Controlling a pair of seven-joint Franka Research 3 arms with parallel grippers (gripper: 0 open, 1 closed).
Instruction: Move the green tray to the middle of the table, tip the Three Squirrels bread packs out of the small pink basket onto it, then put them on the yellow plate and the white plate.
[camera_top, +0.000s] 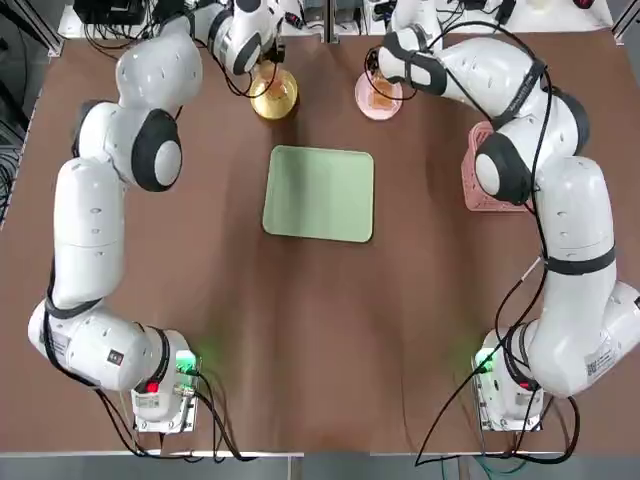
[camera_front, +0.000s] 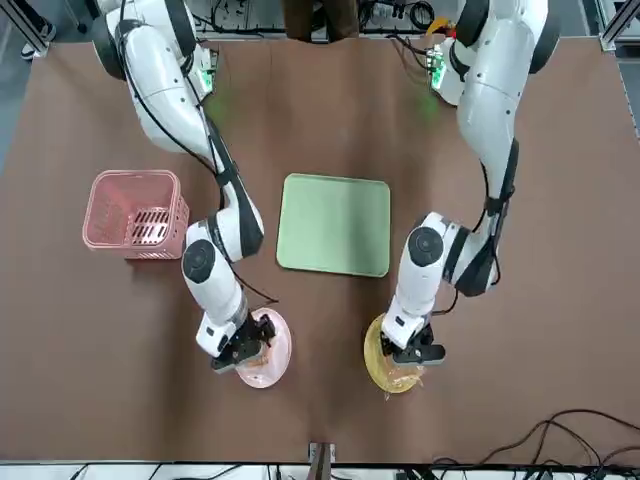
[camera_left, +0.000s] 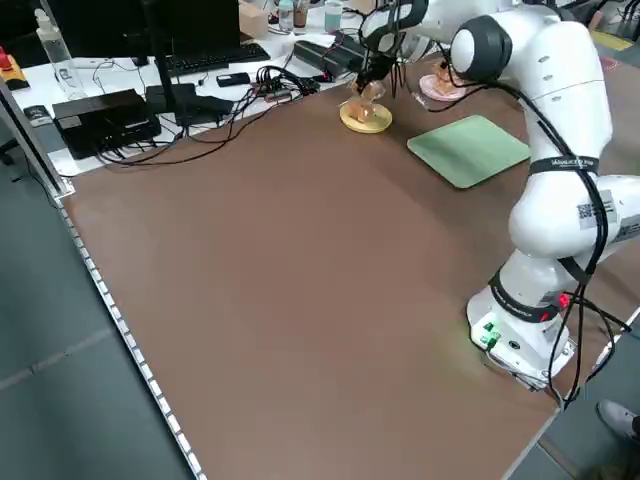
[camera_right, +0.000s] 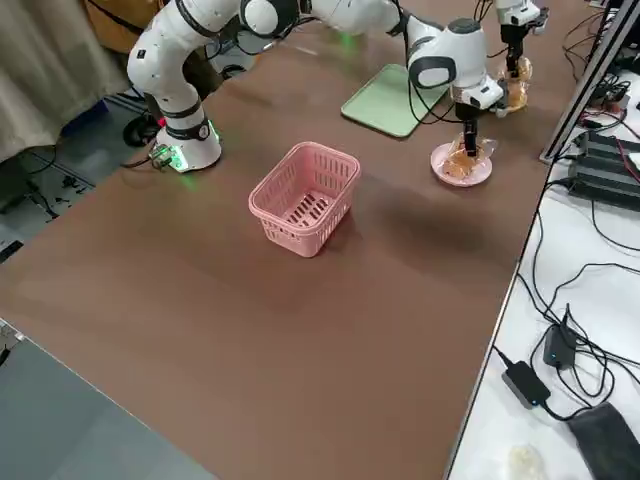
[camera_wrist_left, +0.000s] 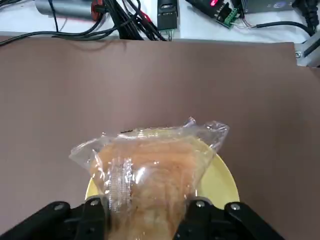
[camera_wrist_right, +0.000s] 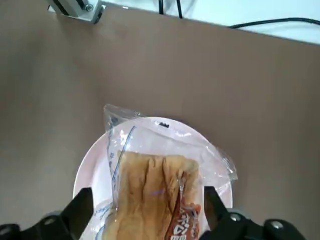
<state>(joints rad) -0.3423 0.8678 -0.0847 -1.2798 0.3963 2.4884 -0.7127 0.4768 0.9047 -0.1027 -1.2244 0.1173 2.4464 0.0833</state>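
One Three Squirrels bread pack (camera_wrist_left: 150, 175) is hanging over the yellow plate (camera_wrist_left: 222, 182), pinched between the fingers of the left gripper (camera_wrist_left: 145, 222). A second bread pack (camera_wrist_right: 155, 185) is lying on the white plate (camera_wrist_right: 92, 170); the right gripper (camera_wrist_right: 145, 220) is hovering directly above it with its fingers spread to either side of the pack, clear of the wrapper. Both plates are sitting near the far edge of the table (camera_top: 320, 340), the yellow plate (camera_top: 273, 95) on the robot's left and the white plate (camera_top: 378, 97) on its right. The green tray (camera_top: 320, 193) is lying flat in the middle of the table, nearer the robot than the two plates, with nothing on it. The small pink basket (camera_front: 134, 213) is standing upright on the robot's right side, well apart from the tray.
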